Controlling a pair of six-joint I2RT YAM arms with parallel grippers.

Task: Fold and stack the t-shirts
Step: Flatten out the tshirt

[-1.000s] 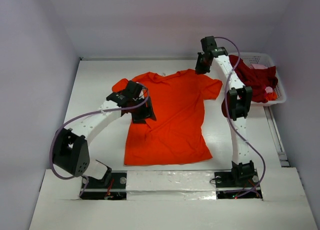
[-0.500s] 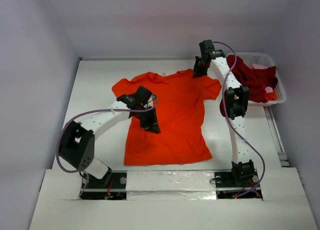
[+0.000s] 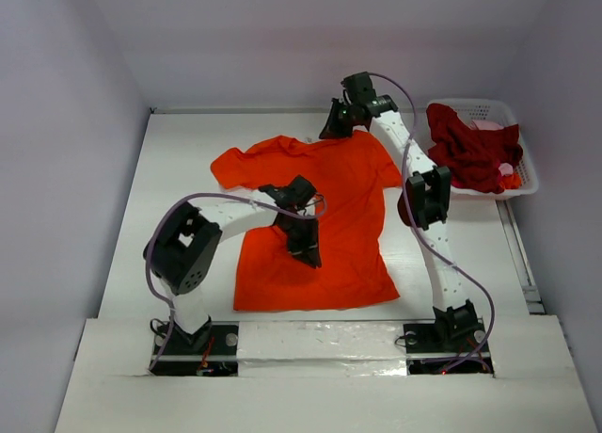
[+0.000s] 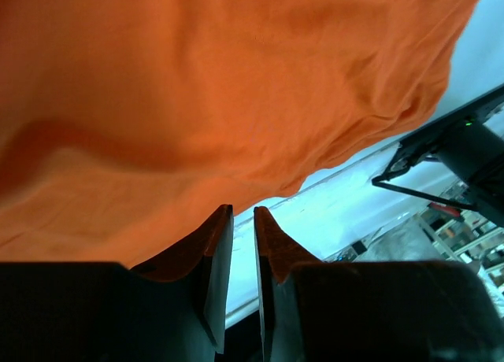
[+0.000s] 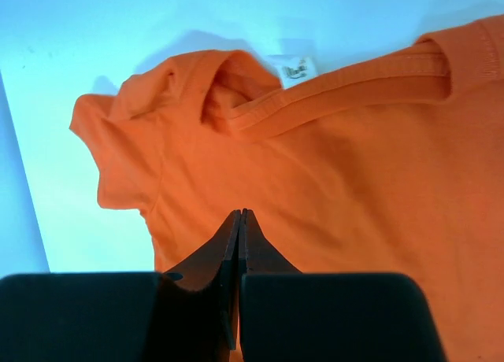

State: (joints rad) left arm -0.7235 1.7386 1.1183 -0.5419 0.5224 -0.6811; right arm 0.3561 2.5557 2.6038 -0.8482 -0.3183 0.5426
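Centre of the table (image 3: 179, 169): orange-red t-shirt (image 3: 353, 207) lies spread, collar toward the top of the frame.
Left gripper (image 3: 306, 249): over the shirt's lower middle, jaws slightly open, holding nothing.
Right gripper (image 3: 331, 127): at the collar end, jaws closed and empty above the cloth.
Upper right: dark crimson t-shirt (image 3: 470, 155) heaped in the white lattice basket (image 3: 489, 105), pink cloth (image 3: 491, 124) beside it.
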